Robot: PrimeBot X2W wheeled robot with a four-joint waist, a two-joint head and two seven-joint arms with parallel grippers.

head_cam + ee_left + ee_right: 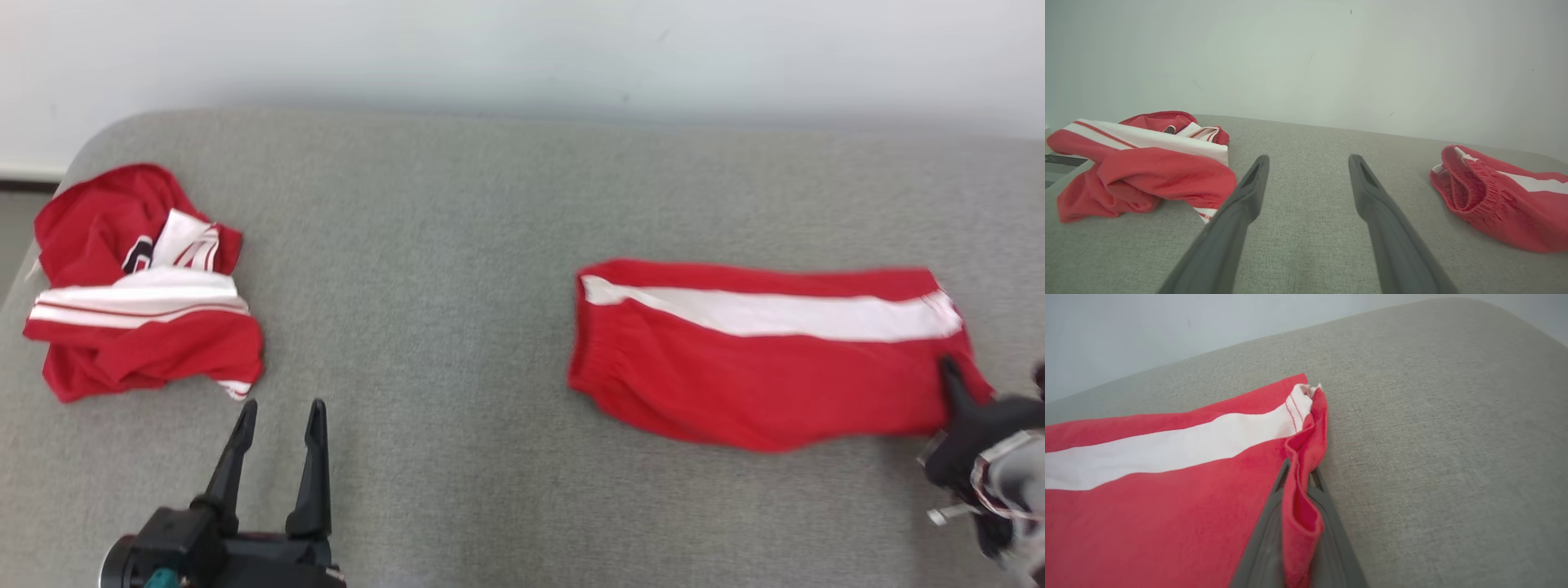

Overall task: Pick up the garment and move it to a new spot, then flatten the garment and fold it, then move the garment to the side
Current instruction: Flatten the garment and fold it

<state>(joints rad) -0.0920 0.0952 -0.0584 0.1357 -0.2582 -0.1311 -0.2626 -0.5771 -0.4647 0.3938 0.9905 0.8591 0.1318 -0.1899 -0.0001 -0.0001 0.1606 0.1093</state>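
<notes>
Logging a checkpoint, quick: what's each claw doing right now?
Left claw: open, holding nothing.
Right claw: closed on the edge of the folded red garment.

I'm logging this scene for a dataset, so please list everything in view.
folded garment: one, red with a white stripe, right part of the surface
crumpled garment: one, red and white, left edge of the surface
surface: one, grey fabric, under both garments
wall: one, white, behind the surface
left gripper: one, dark, open, near the crumpled garment but apart from it
right gripper: one, dark, shut on the folded garment's right edge
</notes>
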